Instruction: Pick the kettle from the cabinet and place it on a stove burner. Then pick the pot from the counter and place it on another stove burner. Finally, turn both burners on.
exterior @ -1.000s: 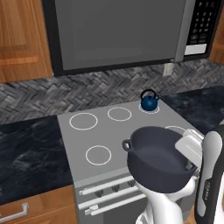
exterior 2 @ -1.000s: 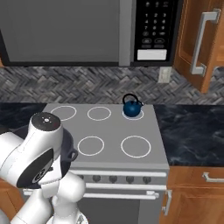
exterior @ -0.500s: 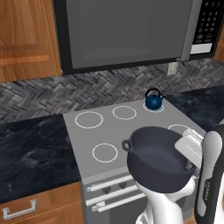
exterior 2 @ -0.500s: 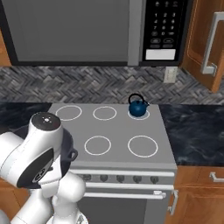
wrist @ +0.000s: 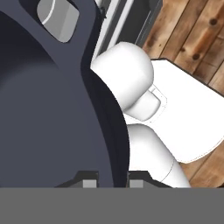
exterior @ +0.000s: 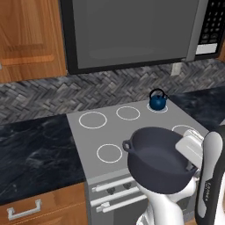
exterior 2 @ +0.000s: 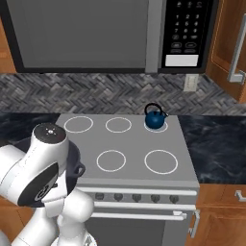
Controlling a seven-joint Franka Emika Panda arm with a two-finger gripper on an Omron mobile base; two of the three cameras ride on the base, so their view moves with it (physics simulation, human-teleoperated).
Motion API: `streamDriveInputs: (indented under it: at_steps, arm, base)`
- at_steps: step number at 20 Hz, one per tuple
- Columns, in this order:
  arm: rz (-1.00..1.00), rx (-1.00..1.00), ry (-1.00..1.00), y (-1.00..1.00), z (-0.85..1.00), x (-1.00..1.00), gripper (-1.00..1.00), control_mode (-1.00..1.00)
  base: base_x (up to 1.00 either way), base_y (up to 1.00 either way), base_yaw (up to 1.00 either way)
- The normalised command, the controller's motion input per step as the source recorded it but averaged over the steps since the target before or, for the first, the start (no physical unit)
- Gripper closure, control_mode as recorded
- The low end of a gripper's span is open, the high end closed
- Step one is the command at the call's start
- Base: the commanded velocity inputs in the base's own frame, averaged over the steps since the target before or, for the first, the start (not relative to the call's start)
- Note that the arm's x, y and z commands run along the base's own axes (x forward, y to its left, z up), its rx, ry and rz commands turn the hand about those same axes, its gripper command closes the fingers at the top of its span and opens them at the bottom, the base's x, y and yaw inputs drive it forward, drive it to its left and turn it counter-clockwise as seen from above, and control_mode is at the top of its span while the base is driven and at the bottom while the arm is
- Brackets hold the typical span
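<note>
The wide dark-grey pot (exterior: 160, 160) hangs in front of the arm, over the stove's front edge. My gripper (wrist: 112, 181) is shut on its rim, one fingertip on each side of the wall; the pot's (wrist: 48, 122) inside takes up the left of the hand view. In the right base view its rim and a loop handle (exterior 2: 79, 169) peek out behind the white arm. The small blue kettle (exterior: 157, 100) (exterior 2: 154, 117) stands upright on the back right stove burner. Other burners (exterior 2: 161, 161) (exterior 2: 111, 160) (exterior: 109, 153) are bare white rings.
The grey cooktop (exterior: 88, 136) has knobs (exterior 2: 137, 197) along its front. Black marble counter (exterior: 30, 149) (exterior 2: 216, 139) lies on both sides. A microwave (exterior: 132, 30) hangs above the stove. A wooden cabinet door with a silver bar handle (exterior 2: 238, 48) is at the upper right.
The whole scene has slid to the right in both base views, so the base has driven left. The pot stays in the gripper, unchanged beside the arm. The kettle has kept its burner.
</note>
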Motion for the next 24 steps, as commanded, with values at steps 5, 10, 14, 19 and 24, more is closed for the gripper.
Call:
streamDriveInputs:
  at_steps: [5,10,14,19,24]
  arm:
    - [0.0,0.0,0.0,0.0,0.0,0.0,1.0,1.0]
    - [0.0,0.0,0.0,0.0,0.0,0.0,1.0,-1.0]
    - [0.0,0.0,0.0,0.0,0.0,0.02,1.0,-1.0]
    - [-0.01,0.0,0.0,-0.01,0.0,0.32,1.0,-1.0]
    - [-0.01,0.01,0.0,-0.09,0.0,0.37,1.0,-1.0]
  base:
    - [0.32,0.0,0.0]
    - [0.04,0.0,0.0]
    - [0.0,0.0,0.0]
    - [0.0,0.0,0.0]
    - [0.0,0.0,0.0]
